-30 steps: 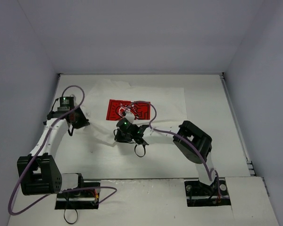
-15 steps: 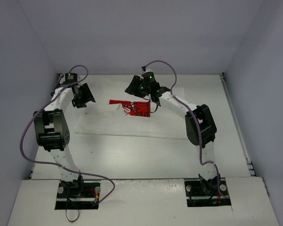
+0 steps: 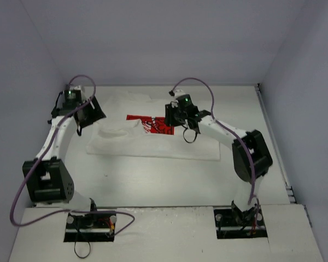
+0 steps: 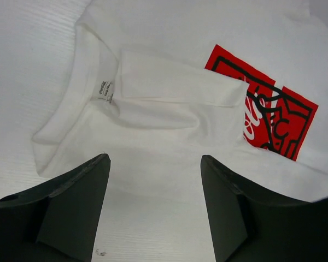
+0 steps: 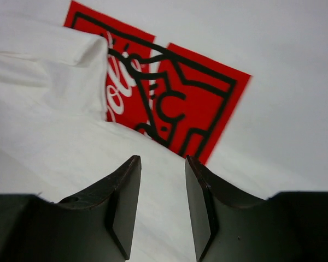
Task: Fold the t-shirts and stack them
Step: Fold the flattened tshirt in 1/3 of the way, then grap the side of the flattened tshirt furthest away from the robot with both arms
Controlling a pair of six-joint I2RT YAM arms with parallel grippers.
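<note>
T-shirt (image 3: 153, 146) lies folded beneath both pincers: left pincer (image 4: 154, 162) spread wide, right pincer (image 5: 162, 162) narrower (each empty).

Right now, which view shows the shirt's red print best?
The right wrist view: the red print sits large mid-frame, line art readable, only its left edge under a fold of the t-shirt. The left wrist view catches it off to the right, partly covered; the top view shows it small.

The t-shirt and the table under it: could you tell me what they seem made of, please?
The t-shirt looks like soft matte knit fabric, perhaps cotton: rounded folds, limp collar. Its red print looks like flat ink. The table looks hard, white, matte, finely ridged; material unclear.
</note>
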